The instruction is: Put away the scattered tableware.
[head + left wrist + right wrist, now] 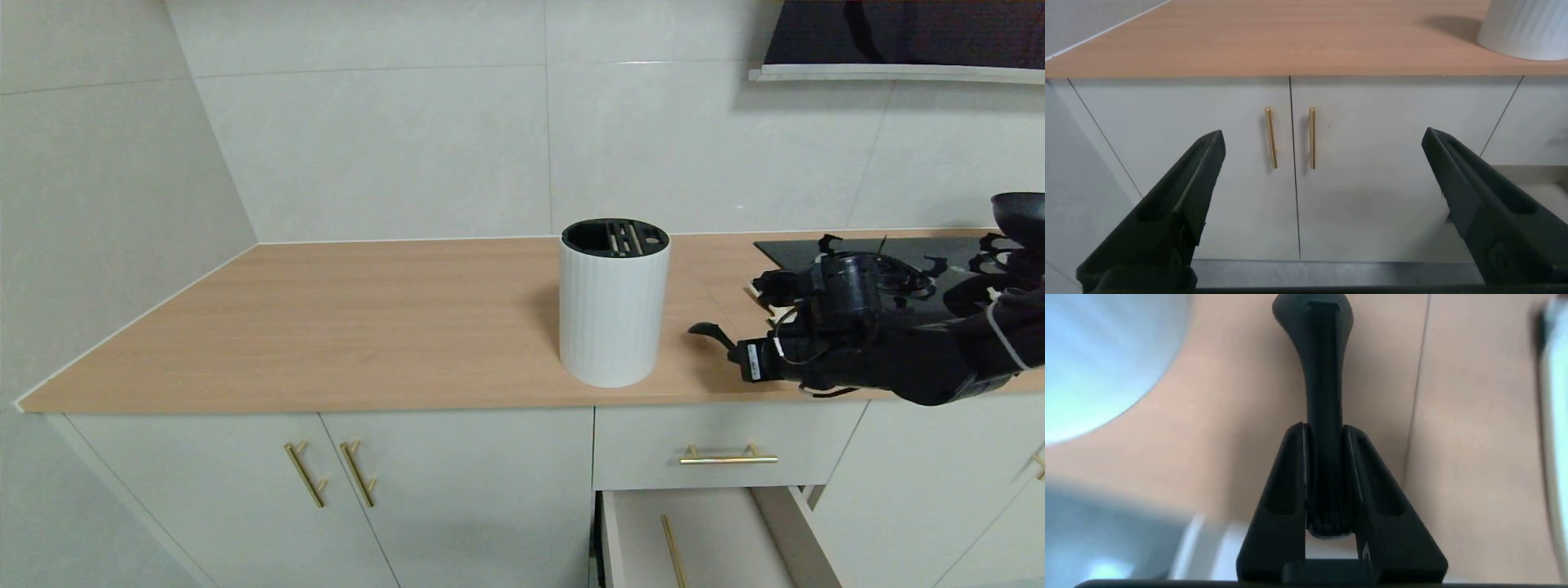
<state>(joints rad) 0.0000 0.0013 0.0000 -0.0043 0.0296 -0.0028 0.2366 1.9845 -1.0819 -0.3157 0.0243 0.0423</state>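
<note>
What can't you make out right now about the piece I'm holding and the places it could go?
- Working end of the black utensil: sticks out past the right gripper's fingertips in the right wrist view and in the head view, but its full shape isn't clear, so I can't tell what type it is.
- Slots of the utensil holder: too dark in the head view to see any contents.
- Inside of the open drawer: cut off by the head view's bottom edge.

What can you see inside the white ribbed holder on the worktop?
A black slotted insert fills the top of the white holder; nothing sticks out. Anything lower is hidden by insert and wall.
</note>
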